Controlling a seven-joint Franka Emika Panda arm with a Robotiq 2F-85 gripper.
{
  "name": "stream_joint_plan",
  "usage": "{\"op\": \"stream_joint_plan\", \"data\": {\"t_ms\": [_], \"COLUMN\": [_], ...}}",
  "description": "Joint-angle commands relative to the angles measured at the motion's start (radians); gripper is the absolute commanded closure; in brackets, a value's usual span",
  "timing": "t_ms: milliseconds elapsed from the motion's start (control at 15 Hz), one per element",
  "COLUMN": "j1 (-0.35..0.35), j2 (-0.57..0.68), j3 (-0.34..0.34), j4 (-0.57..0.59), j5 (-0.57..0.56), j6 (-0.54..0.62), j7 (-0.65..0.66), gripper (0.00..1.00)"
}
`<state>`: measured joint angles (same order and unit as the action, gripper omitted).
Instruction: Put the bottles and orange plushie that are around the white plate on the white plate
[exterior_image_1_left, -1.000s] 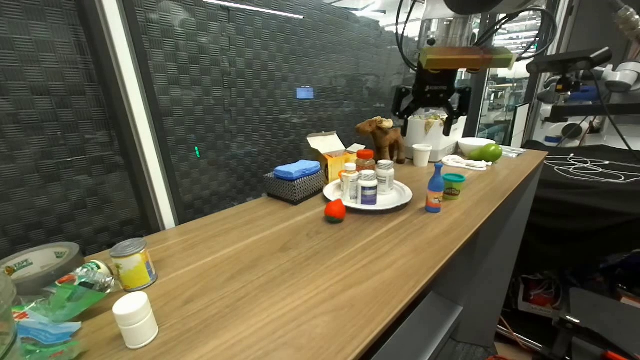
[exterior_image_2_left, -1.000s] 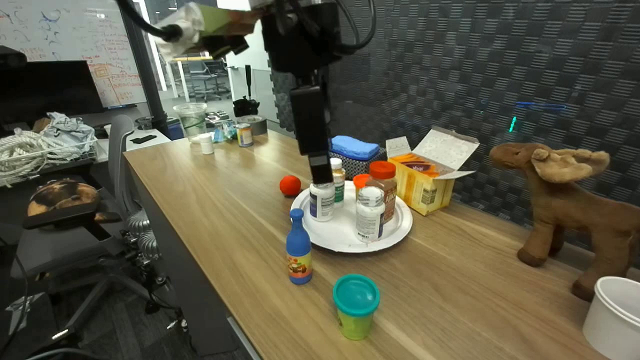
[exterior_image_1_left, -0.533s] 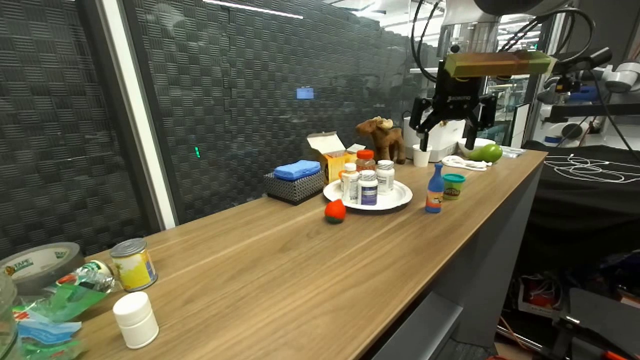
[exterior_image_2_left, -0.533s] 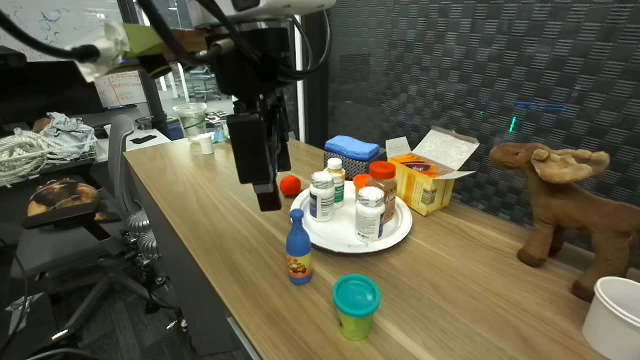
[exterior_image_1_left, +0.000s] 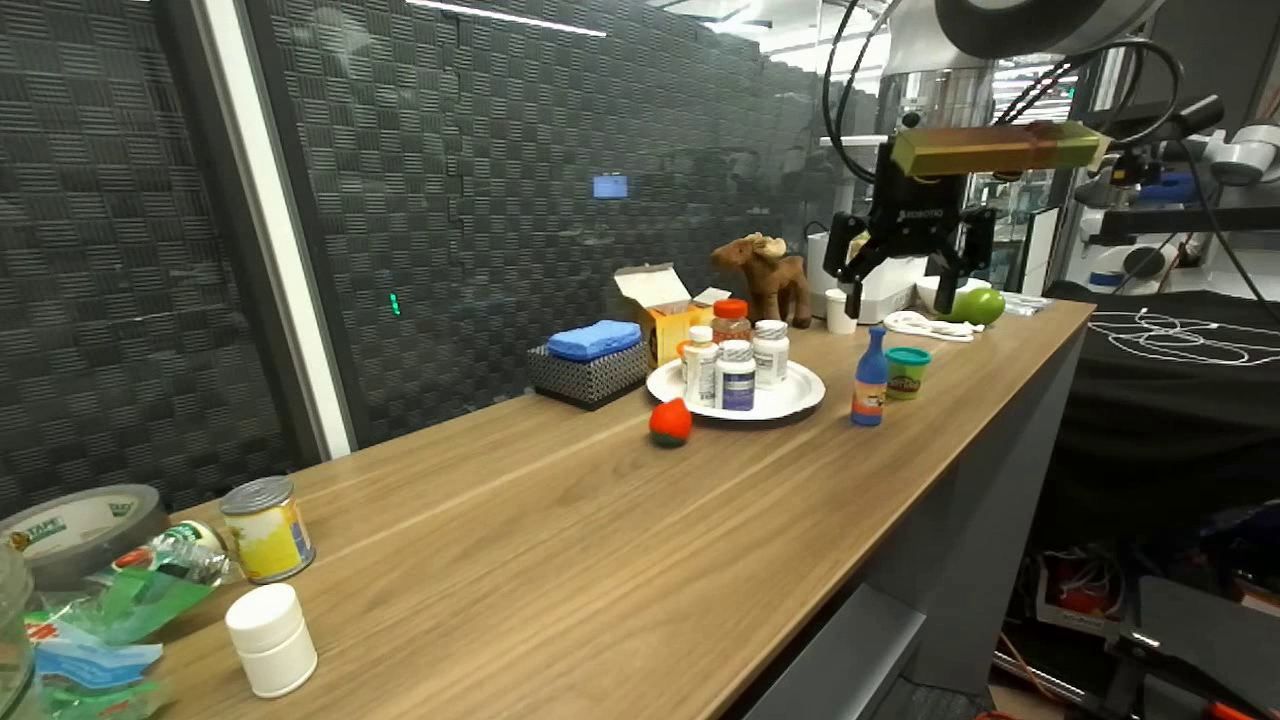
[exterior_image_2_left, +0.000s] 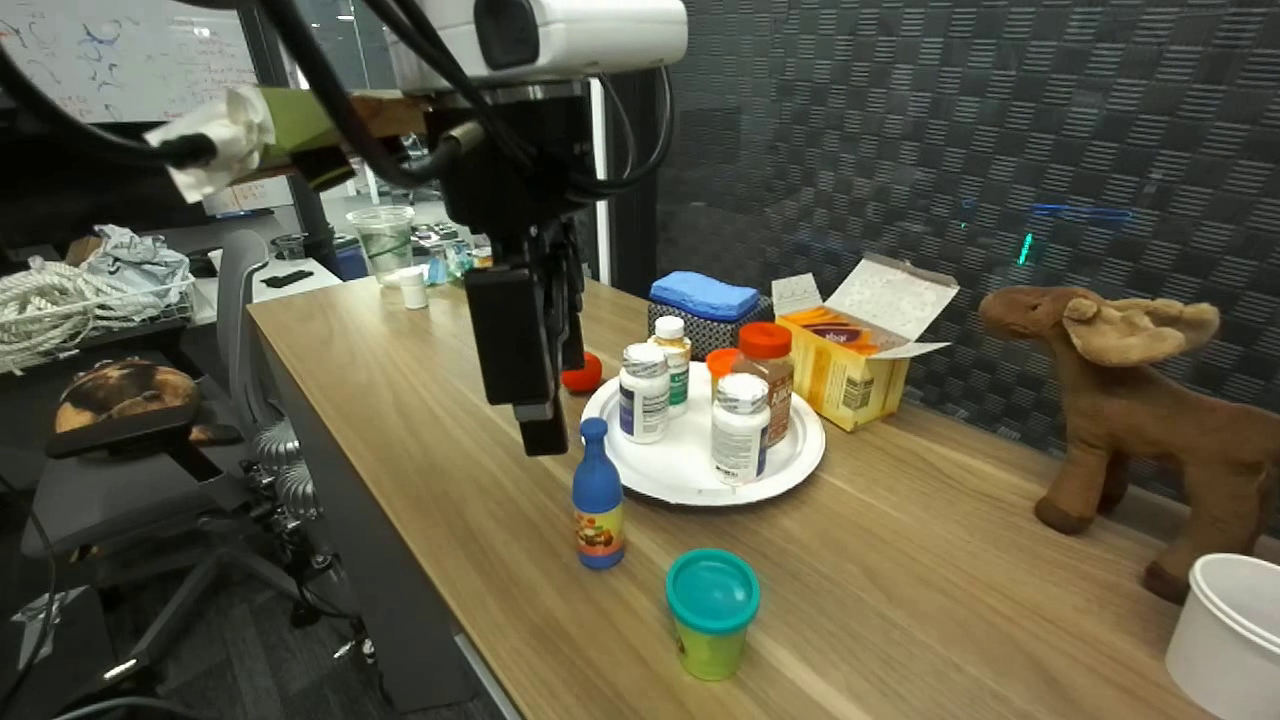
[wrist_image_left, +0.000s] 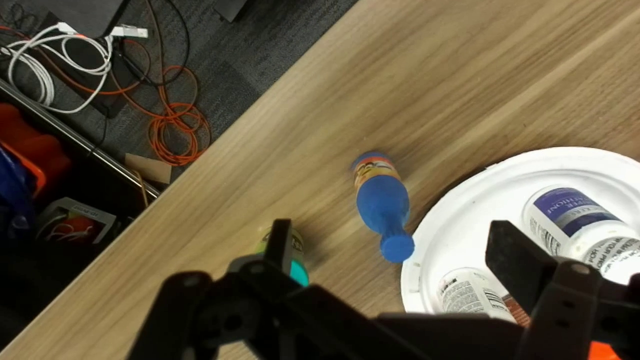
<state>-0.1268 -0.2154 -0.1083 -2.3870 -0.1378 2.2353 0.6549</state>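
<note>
The white plate (exterior_image_1_left: 800, 397) holds several white bottles (exterior_image_1_left: 736, 385) and a brown bottle with a red cap (exterior_image_2_left: 766, 370). A blue bottle (exterior_image_2_left: 598, 490) with an orange-yellow label stands upright on the table beside the plate; it also shows in the wrist view (wrist_image_left: 382, 202). The orange plushie (exterior_image_1_left: 670, 423) lies on the table near the plate's rim; in an exterior view it is partly behind the gripper (exterior_image_2_left: 582, 373), and it is out of the wrist view. My gripper (wrist_image_left: 390, 225) is open and empty, raised above the blue bottle, whose neck shows between the fingers, apart from them.
A green tub with a teal lid (exterior_image_2_left: 712, 610) stands close to the blue bottle. A yellow box (exterior_image_2_left: 850, 375), a patterned box with a blue cloth (exterior_image_2_left: 705, 295) and a toy moose (exterior_image_2_left: 1120, 400) stand behind the plate. The table's edge (exterior_image_1_left: 960, 430) runs near the blue bottle.
My gripper has moved sideways from above the plate toward the blue bottle and the table's edge, then come down a little. It stays open. The objects have not moved.
</note>
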Motion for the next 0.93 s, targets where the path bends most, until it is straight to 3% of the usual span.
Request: {"op": "stream_joint_plan", "data": {"t_ms": [0, 667, 800, 867], "j1": [-0.018, -0.018, -0.018, -0.018], "j2": [0.044, 0.157, 0.169, 0.172], "j3": [0.004, -0.012, -0.015, -0.016], "j4": [0.049, 0.125, 0.135, 0.138], "j5": [0.039, 0.125, 0.130, 0.132], "j6": [0.010, -0.005, -0.006, -0.007], "j7": [-0.050, -0.127, -0.130, -0.130], "gripper": [0.00, 0.00, 0.28, 0.35]}}
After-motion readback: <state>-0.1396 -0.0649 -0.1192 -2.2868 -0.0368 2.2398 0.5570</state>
